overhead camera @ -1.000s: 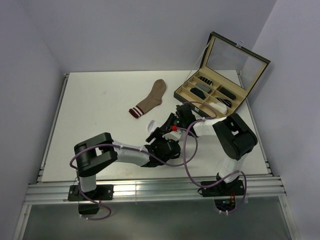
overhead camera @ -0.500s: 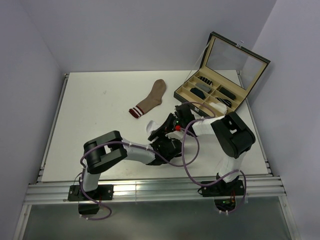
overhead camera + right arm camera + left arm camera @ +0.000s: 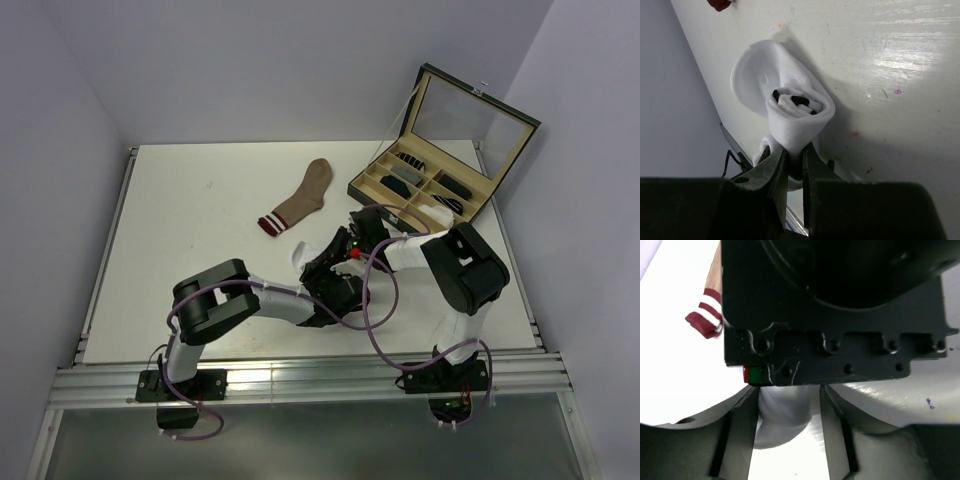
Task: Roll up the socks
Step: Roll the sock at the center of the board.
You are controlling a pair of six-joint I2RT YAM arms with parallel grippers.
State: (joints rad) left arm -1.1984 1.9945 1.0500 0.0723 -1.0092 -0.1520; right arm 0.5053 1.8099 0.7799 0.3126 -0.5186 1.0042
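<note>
Above centre: tan sock [image 3: 305,198], divided case [image 3: 470,112]. Right gripper [image 3: 792,160] pinches white sock [image 3: 790,112]; left gripper [image 3: 788,402] straddles it, but we cannot tell if it grips.

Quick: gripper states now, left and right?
Left gripper: open, jaws either side of the white sock.
Right gripper: shut on the white sock.

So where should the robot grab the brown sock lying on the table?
Probably the striped cuff. The brown sock lies flat and stretched out on the table, with that end toward the near side. Come straight down from above and pinch the cuff's edge. A flat sock gives nothing to grab from the side.
</note>
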